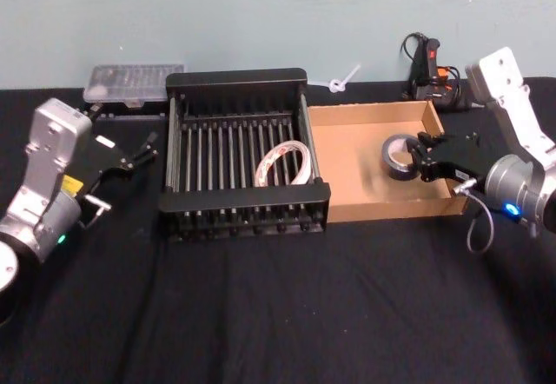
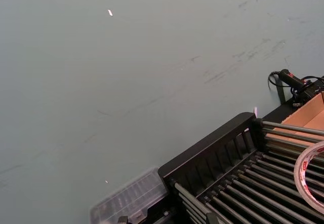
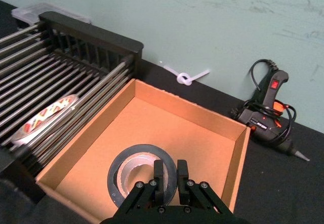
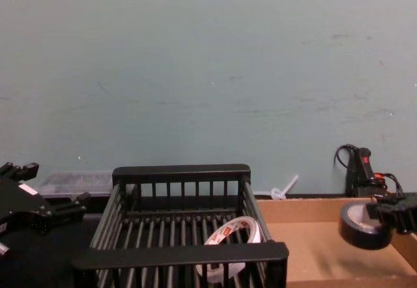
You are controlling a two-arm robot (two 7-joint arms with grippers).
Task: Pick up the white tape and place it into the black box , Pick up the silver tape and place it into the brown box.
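The white tape (image 1: 280,163) with red marks leans inside the black box (image 1: 236,78), near its right wall; the left wrist view shows the white tape's edge (image 2: 309,176). To the right stands the brown box (image 1: 373,113). My right gripper (image 1: 423,160) is over its right part, shut on the wall of the silver tape (image 1: 398,154). From the right wrist the fingertips (image 3: 163,176) pinch the silver tape's rim (image 3: 132,158). In the chest view the silver tape (image 4: 358,226) hangs tilted, just above the cardboard floor. My left gripper (image 1: 139,154) stands open and holds nothing, left of the crate.
A clear plastic case (image 1: 135,82) lies behind the crate's left corner. A black and orange glue gun (image 1: 430,67) and a white zip tie (image 1: 341,82) lie against the wall behind the brown box. Black cloth covers the table in front.
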